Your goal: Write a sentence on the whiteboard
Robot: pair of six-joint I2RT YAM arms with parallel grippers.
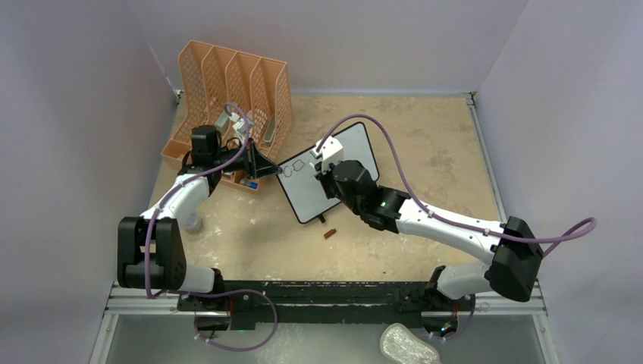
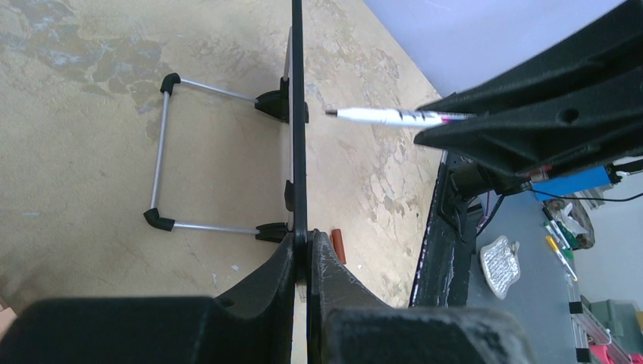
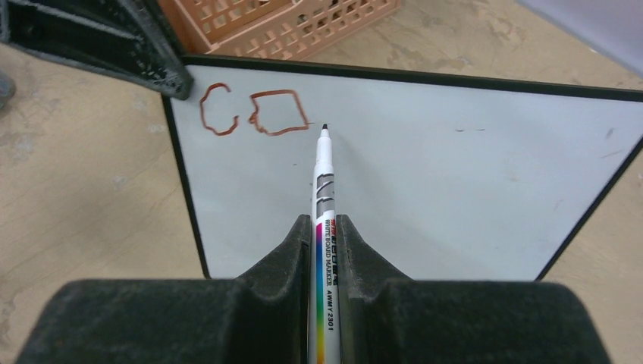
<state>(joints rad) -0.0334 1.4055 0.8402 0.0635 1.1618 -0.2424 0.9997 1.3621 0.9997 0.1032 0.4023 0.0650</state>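
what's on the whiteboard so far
Two brown letters, "Co", near the corner clamped by the left gripper; the marker in the right gripper has its tip just past them. Otherwise faint specks only. The right gripper hides the whiteboard's near edge.

Plain pale lilac walls (image 1: 341, 38) stand on three sides of a beige tabletop (image 1: 432, 144), which is worn and has lighter patches. The light is soft and even.

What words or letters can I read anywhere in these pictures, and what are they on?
"CO": start of the sentence, top left of the whiteboard.
"WHITE BOARD MARKER": along the marker barrel.
"AWMY 2301": further down that barrel, letters uncertain.
Small red print beside those words: too blurred to read.
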